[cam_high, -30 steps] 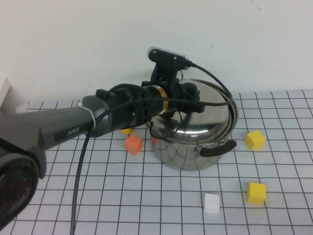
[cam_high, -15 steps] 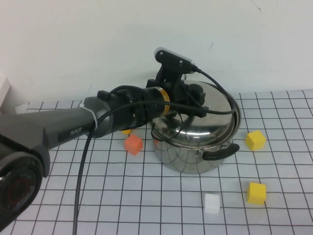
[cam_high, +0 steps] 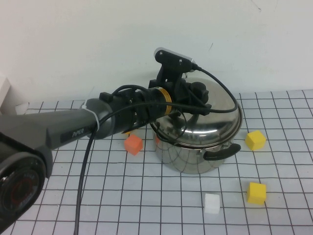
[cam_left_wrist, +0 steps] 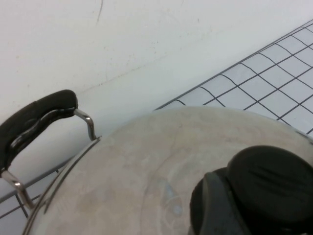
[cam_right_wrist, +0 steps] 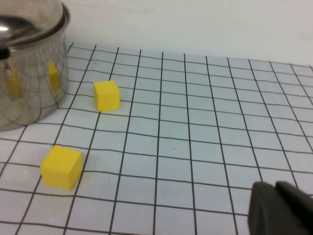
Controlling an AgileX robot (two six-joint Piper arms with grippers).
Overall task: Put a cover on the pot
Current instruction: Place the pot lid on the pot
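A lab test bench, not a real kitchen

I'm looking at a bare white wall (cam_high: 98, 44) behind a tabletop (cam_high: 146, 196) covered in a white sheet ruled with a black grid. Small foam-like cubes lie scattered on it: three yellow blocks (cam_high: 255, 140) (cam_high: 256, 192), an orange block (cam_high: 133, 144) and a white block (cam_high: 212, 203). My left gripper (cam_high: 198, 95) sits at the lidded steel pot (cam_high: 195, 152), cabled, with a camera mounted; my right gripper (cam_right_wrist: 281, 208) hangs low over the grid.
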